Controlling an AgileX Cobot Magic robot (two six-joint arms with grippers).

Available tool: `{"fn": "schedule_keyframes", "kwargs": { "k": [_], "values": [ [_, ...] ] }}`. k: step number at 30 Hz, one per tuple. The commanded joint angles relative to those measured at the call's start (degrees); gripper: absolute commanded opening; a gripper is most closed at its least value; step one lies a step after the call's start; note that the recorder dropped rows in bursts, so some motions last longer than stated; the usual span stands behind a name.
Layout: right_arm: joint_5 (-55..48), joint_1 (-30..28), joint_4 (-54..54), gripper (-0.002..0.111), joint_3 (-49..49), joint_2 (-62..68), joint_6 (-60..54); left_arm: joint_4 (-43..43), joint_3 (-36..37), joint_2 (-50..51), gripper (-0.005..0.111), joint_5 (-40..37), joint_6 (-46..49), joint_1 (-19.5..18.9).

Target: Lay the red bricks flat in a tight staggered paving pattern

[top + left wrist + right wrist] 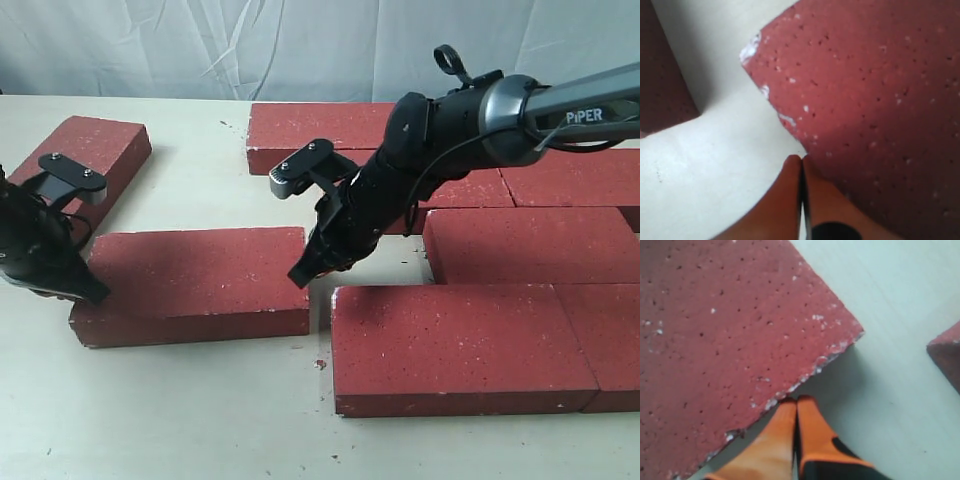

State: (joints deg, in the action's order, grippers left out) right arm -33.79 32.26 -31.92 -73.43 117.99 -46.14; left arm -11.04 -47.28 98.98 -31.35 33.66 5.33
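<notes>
Red brick between two claws.
Your left claw and right claw, both closed on nothing, sit at its ends; most of the other red bricks lie toward the worktop's right and back.

I see exterior cam raised, looking down across table, wide. Wrist cams very close, aimed down; each shows opposite end of same brick, also in exterior.
</notes>
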Motion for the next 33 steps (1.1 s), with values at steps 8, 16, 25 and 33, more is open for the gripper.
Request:
{"fn": "schedule_keyframes", "kwargs": {
  "k": [8, 16, 25, 33],
  "values": [
    [4.3, 0.44, -1.43, 0.0, -1.21, 0.45, -0.06, -6.51, -0.22, 0.01, 0.0, 5.49, 1.49, -0.05],
    [2.92, 0.44, 4.77, 0.0, -1.21, -0.54, -0.06, -9.41, -0.22, 1.01, 0.0, 5.47, 5.56, -0.05],
    [2.04, 0.44, 18.91, 0.0, -1.21, -0.41, 9.14, -15.47, -0.22, 1.16, 0.0, 4.18, 11.58, -0.05],
    [-4.6, 0.44, 24.57, 0.0, -1.21, -4.52, 13.87, -16.5, -0.22, 1.16, 0.0, 9.55, 11.94, -0.05]
  ]
}}
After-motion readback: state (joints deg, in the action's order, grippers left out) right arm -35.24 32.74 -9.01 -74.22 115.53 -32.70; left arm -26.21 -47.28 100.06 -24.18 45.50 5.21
